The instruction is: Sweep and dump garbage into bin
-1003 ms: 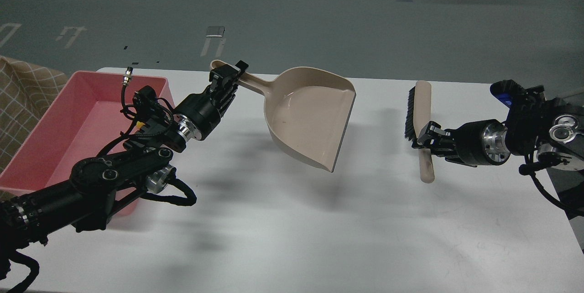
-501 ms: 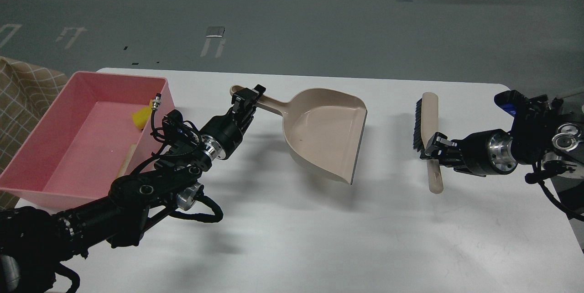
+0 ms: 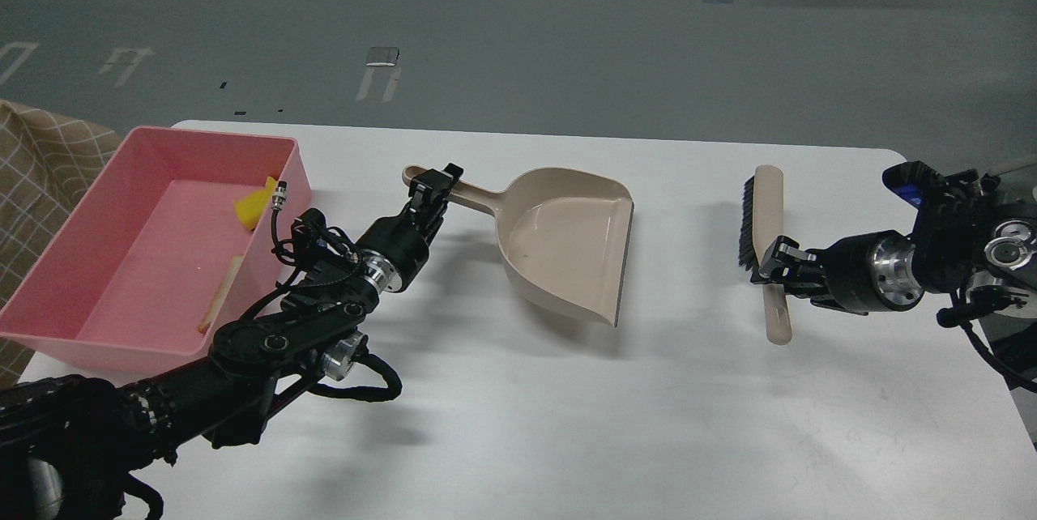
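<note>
A beige dustpan (image 3: 567, 240) is held just above the middle of the white table (image 3: 567, 423), handle pointing left. My left gripper (image 3: 433, 184) is shut on the dustpan's handle. A beige hand brush (image 3: 768, 216) with black bristles lies on the right side, handle toward me. My right gripper (image 3: 774, 265) is shut on the brush's handle. A pink bin (image 3: 154, 236) stands at the table's left edge. Inside it lie a yellow scrap (image 3: 253, 206) and a pale strip (image 3: 219, 303).
A checked beige cloth (image 3: 40, 172) hangs beyond the bin on the left. The table's far edge runs behind the dustpan, with grey floor beyond. The right arm's bulky joints (image 3: 964, 249) sit at the table's right edge.
The left gripper moved the dustpan down and slightly right, lowering it toward the table. The right gripper moved the brush slightly right and down.
</note>
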Robot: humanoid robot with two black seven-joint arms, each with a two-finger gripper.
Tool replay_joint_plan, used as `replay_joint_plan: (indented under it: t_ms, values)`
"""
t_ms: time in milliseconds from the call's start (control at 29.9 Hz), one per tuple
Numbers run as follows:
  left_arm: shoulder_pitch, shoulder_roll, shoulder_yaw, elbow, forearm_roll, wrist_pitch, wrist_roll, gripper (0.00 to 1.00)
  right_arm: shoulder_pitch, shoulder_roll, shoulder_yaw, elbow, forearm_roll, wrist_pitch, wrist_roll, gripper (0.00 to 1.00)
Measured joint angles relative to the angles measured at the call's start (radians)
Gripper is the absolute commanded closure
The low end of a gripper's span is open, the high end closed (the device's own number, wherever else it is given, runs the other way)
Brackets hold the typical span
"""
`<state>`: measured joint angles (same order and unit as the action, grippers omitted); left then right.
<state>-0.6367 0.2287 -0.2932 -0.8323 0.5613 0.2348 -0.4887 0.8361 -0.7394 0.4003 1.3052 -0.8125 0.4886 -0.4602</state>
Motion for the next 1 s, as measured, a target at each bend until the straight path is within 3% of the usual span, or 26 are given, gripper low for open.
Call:
replay_joint_plan:
  t_ms: [535,802,835,869,902,969,1003]
  values:
    - [0.009,-0.015,0.002,0.035,0.0,0.005,0.0,1.0,-0.004,0.011,0.0,-0.004,-0.001,0.0,-0.001,0.86]
    - [0.009,-0.019,0.0,0.044,0.0,0.005,0.0,1.0,-0.009,0.012,0.0,-0.004,-0.001,0.0,-0.001,0.76]
    - [0.009,-0.02,0.0,0.047,0.0,0.005,0.0,0.98,-0.009,0.012,0.0,-0.004,-0.001,0.0,-0.001,0.73]
    - [0.009,-0.02,0.001,0.049,-0.001,0.005,0.0,0.83,-0.009,0.012,0.0,-0.004,-0.001,0.0,-0.001,0.68]
    - [0.009,-0.021,0.001,0.051,-0.001,0.005,0.0,0.82,-0.009,0.012,0.0,-0.004,-0.001,0.0,-0.001,0.68]
    - [0.009,-0.021,0.001,0.054,-0.001,0.005,0.0,0.64,-0.009,0.012,-0.001,-0.004,0.0,0.0,-0.001,0.59]
    - [0.01,-0.022,0.001,0.054,-0.001,0.005,0.0,0.61,-0.009,0.012,-0.002,-0.005,0.0,0.0,-0.001,0.57]
